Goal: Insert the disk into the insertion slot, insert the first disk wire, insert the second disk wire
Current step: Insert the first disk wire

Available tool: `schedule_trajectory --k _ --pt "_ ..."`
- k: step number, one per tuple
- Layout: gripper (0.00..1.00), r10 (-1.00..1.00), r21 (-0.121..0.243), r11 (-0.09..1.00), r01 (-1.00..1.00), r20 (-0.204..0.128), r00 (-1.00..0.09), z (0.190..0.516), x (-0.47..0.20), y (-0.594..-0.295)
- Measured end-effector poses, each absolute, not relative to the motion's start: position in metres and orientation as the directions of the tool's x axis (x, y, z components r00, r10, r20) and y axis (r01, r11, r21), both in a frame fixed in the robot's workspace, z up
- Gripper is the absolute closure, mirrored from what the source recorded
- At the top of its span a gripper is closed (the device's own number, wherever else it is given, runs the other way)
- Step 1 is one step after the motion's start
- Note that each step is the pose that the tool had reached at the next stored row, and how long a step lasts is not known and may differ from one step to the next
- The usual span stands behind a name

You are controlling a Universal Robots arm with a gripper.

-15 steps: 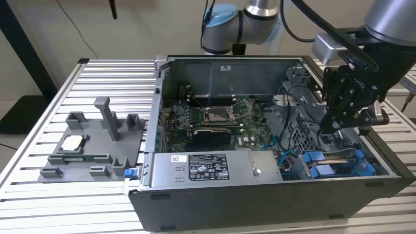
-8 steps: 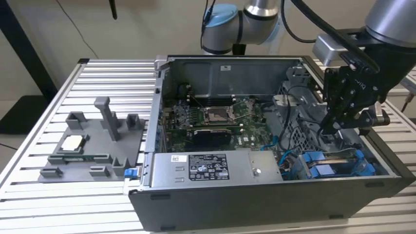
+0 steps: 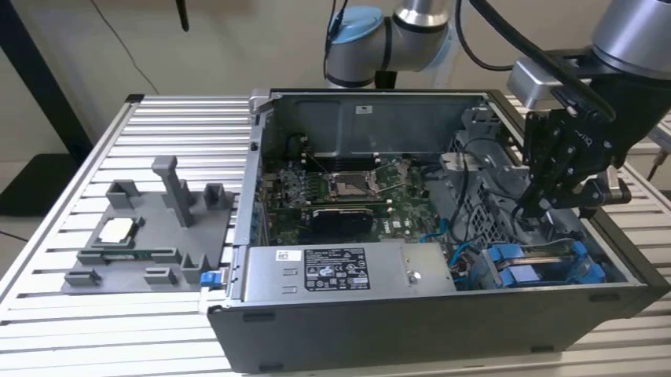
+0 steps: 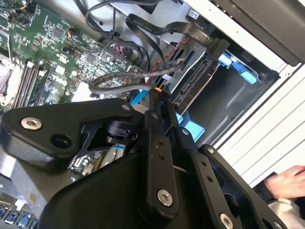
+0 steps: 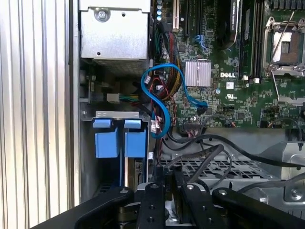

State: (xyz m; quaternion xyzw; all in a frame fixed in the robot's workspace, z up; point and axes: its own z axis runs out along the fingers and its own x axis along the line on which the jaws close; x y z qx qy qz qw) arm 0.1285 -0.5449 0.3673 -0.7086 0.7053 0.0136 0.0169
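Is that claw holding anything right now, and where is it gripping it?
The end effector appears to pinch a dark grey cable by its connector end.

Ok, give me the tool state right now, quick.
Tool: closed, apparently pinching the end of a black wire next to the disk.

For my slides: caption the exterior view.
Robot gripper inside an open computer case, above the blue-railed insertion slot; grey fixture tray at the exterior view's left.
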Motion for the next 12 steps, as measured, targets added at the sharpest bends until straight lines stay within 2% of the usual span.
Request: schedule_trajectory --k 12 --pt "0.81 -0.999 -0.001 -0.003 -1.000 -0.043 0.003 0.3609 0.1361 -0.5535"
